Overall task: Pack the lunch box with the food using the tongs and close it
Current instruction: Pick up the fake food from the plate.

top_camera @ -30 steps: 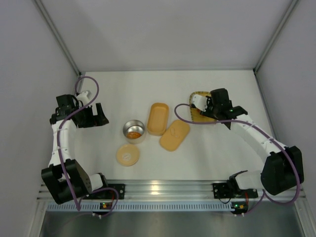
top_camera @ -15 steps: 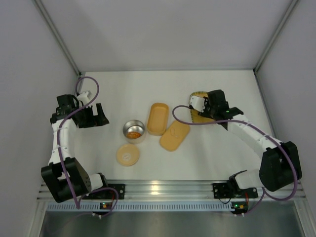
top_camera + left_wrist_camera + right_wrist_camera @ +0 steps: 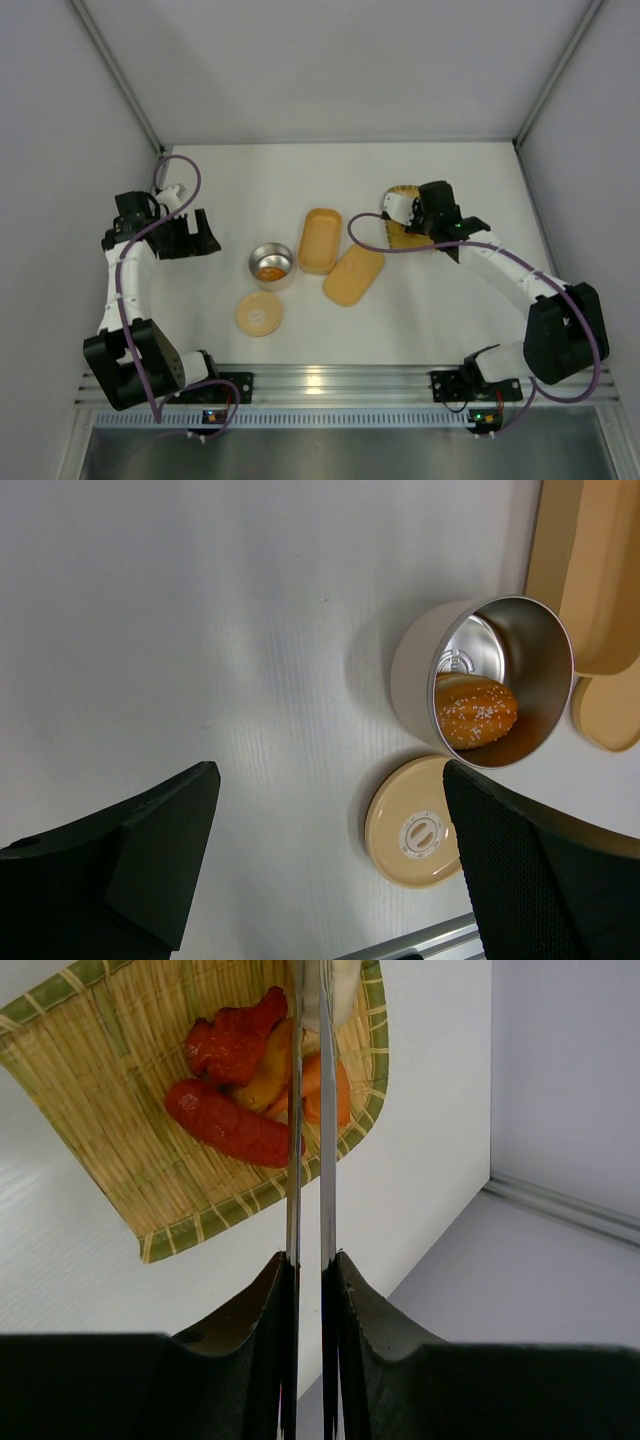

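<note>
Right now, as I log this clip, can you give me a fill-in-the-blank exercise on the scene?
1. The right claw is ____ on the tongs over the woven tray.
2. The left claw is ____ and holds nothing.
3. The steel tin holds ____ piece of food.
4. Its round lid lies ____ it on the table.
Missing words: shut, open, one, beside.

this is looking like a robotics lab cell: plain pale panels (image 3: 330, 70) are walling in a white surface (image 3: 300, 170), while a cabled left arm (image 3: 118, 290) and right arm (image 3: 500, 262) are sitting bolted to an aluminium rail (image 3: 330, 380).
</note>
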{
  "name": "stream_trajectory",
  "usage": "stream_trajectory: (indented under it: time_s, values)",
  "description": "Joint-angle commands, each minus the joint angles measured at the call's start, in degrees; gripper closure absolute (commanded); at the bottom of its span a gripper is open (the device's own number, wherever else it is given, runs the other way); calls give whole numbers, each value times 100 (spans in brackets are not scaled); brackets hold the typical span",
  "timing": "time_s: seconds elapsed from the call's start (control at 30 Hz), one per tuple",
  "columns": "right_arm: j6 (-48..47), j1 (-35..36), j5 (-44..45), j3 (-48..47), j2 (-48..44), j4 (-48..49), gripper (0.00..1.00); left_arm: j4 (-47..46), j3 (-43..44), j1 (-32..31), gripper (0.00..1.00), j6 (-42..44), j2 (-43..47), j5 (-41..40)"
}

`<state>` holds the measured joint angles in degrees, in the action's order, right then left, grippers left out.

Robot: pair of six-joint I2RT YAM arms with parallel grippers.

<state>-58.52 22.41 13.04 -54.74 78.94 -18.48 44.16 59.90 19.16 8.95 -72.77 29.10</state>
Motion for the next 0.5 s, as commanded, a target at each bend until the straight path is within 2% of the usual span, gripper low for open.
stream_trajectory:
  time_s: [0.0,0.2,0.47]
  values:
    - [60,114,50,-282,-325,-31,95,-101,31,44,2,63,17,87]
    - [868,132,-477,-1502,-572,-1418,99,-48,13,44,2,63,132,87]
    - [2230,491,-1477,-2479,-669,-2800,100,13,13,44,2,72,237,78]
